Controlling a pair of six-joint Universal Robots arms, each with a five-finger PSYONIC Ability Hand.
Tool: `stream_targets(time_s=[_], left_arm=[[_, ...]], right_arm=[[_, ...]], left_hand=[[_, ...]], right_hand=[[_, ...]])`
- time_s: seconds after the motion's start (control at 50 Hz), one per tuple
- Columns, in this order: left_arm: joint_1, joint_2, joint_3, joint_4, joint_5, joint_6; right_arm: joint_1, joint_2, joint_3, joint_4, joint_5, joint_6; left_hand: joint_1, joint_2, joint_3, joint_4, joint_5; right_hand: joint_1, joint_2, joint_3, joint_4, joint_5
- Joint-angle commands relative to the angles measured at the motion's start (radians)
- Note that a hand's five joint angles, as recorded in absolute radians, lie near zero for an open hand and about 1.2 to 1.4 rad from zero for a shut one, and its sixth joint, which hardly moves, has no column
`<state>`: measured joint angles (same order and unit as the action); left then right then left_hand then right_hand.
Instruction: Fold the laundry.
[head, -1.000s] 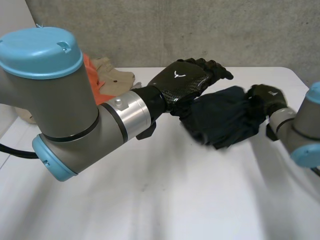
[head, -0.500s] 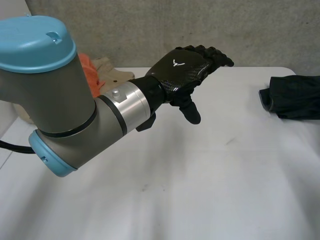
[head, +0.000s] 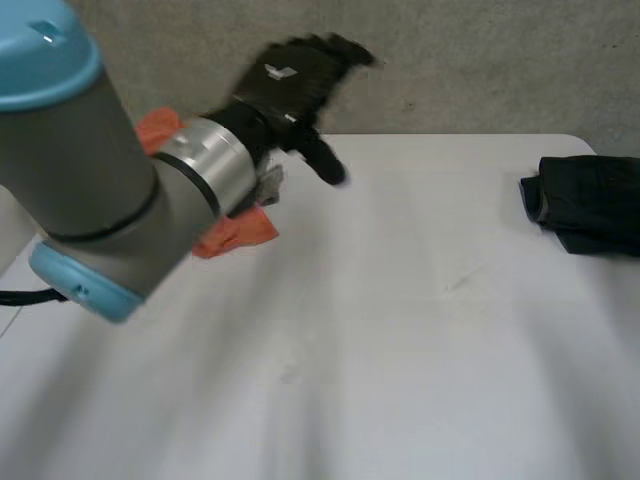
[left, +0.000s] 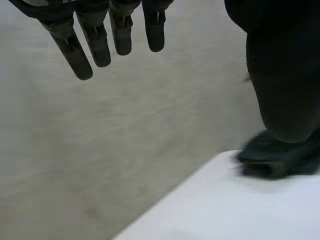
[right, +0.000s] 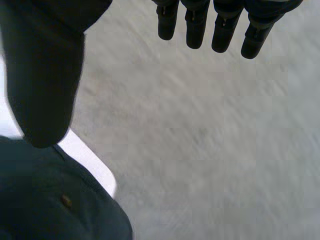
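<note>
The dark folded garment (head: 590, 205) lies in a compact bundle at the right edge of the white surface (head: 400, 320), apparently parked there as a finished piece so that the middle is free for the next one. The unfolded laundry is a pile of several garments, orange and tan, bunched at the far left corner.

The left hand (head: 290, 85) hangs high above that pile, well off the surface. Its fingers (left: 95, 42) are straight and spread, the thumb stands apart, and it grips nothing — a pose that reads as reaching toward the next piece. The left arm (head: 90, 180) is bent across the near left.

The right hand (right: 45, 75) hovers well above the dark bundle — fingers (right: 196, 27) straight, thumb wide, nothing held.
</note>
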<state>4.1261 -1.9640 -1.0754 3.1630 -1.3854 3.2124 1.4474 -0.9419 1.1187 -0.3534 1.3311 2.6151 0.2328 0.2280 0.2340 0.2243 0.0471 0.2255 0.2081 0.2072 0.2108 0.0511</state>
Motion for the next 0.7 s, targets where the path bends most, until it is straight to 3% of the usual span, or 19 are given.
stream_targets(time_s=[0.02, 0.16, 0.28, 0.32, 0.38, 0.46, 0.52, 0.64, 0.7], left_arm=[[0.218, -0.067, 0.012, 0.028, -0.122, 0.151], [0.391, -0.376, 0.17, 0.057, -0.103, 0.41], [0.474, -0.608, 0.345, 0.092, 0.02, 0.448], [0.485, -0.673, 0.405, 0.124, 0.061, 0.446], [0.476, -0.702, 0.439, 0.173, 0.063, 0.44], [0.444, -0.652, 0.394, 0.215, 0.01, 0.429], [0.401, -0.503, 0.297, 0.238, -0.017, 0.385], [0.317, -0.274, 0.077, 0.27, -0.009, 0.264], [0.221, -0.155, -0.049, 0.269, 0.02, 0.156]], right_arm=[[0.139, -0.202, 0.41, 0.04, -0.3, 0.02], [0.154, -0.305, 0.596, 0.105, -0.311, -0.058], [0.16, -0.31, 0.661, 0.106, -0.3, -0.115], [0.159, -0.308, 0.671, 0.105, -0.3, -0.113], [0.159, -0.305, 0.678, 0.105, -0.297, -0.11], [0.156, -0.311, 0.688, 0.105, -0.291, -0.107], [0.153, -0.321, 0.691, 0.102, -0.271, -0.106], [0.156, -0.362, 0.681, 0.102, -0.198, -0.098], [0.157, -0.388, 0.671, 0.102, -0.165, -0.064]], left_hand=[[0.016, 0.021, 0.015, 0.024, 0.027], [0.028, 0.032, 0.026, 0.036, 0.039], [0.098, 0.103, 0.097, 0.106, 0.109], [0.416, 0.421, 0.415, 0.425, 0.428], [1.161, 1.166, 1.16, 1.17, 1.172], [1.163, 1.168, 1.162, 1.172, 1.175], [1.163, 1.168, 1.162, 1.172, 1.175], [1.163, 1.168, 1.162, 1.172, 1.175], [1.163, 1.168, 1.162, 1.172, 1.175]], right_hand=[[-0.051, -0.034, -0.033, -0.036, -0.051], [-0.051, -0.034, -0.033, -0.036, -0.051], [-0.051, -0.034, -0.033, -0.036, -0.051], [-0.051, -0.034, -0.033, -0.036, -0.051], [-0.051, -0.034, -0.033, -0.036, -0.051], [-0.051, -0.034, -0.033, -0.036, -0.051], [-0.051, -0.034, -0.033, -0.036, -0.051], [-0.051, -0.034, -0.033, -0.036, -0.051], [-0.051, -0.034, -0.033, -0.036, -0.051]])
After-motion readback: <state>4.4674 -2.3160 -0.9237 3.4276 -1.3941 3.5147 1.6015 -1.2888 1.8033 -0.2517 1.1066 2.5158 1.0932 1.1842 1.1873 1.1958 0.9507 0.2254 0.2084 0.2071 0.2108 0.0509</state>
